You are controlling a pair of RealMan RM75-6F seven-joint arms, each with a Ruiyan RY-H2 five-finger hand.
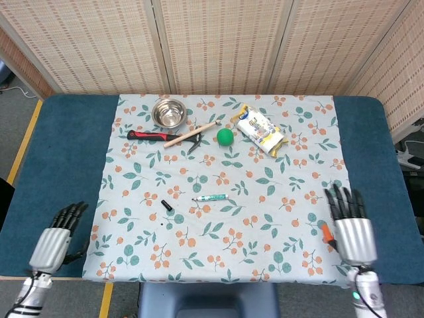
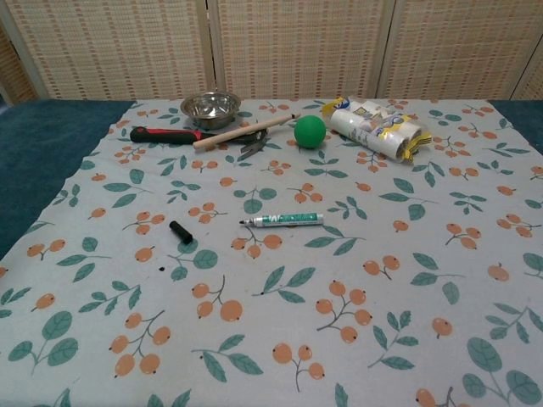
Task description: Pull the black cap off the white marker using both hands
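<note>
The white marker [image 1: 211, 197] [image 2: 283, 220] lies flat on the floral cloth near the middle, its tip bare and pointing left. The black cap [image 1: 167, 205] [image 2: 180, 231] lies apart from it, a short way to its left on the cloth. My left hand [image 1: 56, 237] is far off at the near left edge of the table, fingers spread, holding nothing. At the near right edge, my right hand [image 1: 349, 228] also has its fingers spread and holds nothing. Neither hand shows in the chest view.
At the back of the cloth are a steel bowl [image 1: 168, 112], a red-handled hammer [image 1: 154, 136], a wooden stick [image 1: 191, 134], a green ball [image 1: 225, 136] and a snack packet [image 1: 261, 130]. Blue table surface [image 1: 59, 152] flanks the cloth on both sides.
</note>
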